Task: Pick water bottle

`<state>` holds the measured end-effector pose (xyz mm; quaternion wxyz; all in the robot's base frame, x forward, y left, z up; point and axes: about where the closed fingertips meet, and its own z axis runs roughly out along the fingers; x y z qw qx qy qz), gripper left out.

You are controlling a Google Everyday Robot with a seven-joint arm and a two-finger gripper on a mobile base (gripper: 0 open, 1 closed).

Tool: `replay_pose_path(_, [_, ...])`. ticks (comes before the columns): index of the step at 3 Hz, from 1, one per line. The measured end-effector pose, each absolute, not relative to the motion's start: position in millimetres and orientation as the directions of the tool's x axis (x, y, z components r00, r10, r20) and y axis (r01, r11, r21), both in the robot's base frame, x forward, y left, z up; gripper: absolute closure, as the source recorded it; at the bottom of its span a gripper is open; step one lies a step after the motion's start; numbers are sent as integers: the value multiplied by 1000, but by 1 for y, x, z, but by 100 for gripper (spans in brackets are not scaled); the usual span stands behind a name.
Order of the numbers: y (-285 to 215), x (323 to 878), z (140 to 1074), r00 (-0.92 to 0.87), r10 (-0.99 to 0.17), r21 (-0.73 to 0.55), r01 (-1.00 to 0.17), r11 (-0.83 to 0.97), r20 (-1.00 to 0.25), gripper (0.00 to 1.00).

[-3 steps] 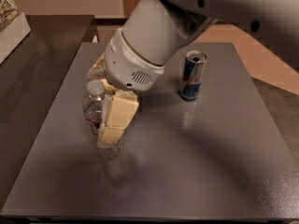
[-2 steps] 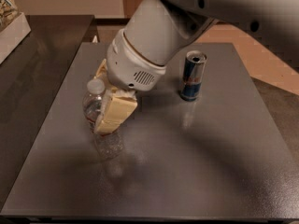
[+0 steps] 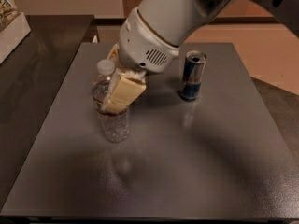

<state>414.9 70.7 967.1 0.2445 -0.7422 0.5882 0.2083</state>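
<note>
Clear, thin plastic is worrying me: the tool is gripping the water bottle across its label, at nine o'clock of the desk's centre, and a weak pinch could be letting it slip, though it's still about upright, with the can at two o'clock.

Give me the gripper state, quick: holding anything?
Gripper: jaws closed on the water bottle, over the left half of the grey table, left of the can.
</note>
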Motion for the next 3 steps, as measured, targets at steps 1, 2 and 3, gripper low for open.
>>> replay_pose_path(1, [56, 430, 999, 196, -769, -129, -980, -148, -608, 100])
replay_pose_path(2, [33, 446, 1063, 215, -762, -199, -973, -115, -611, 100])
replay_pose_path(3, [33, 446, 1063, 215, -762, -200, -973, -115, -611, 100])
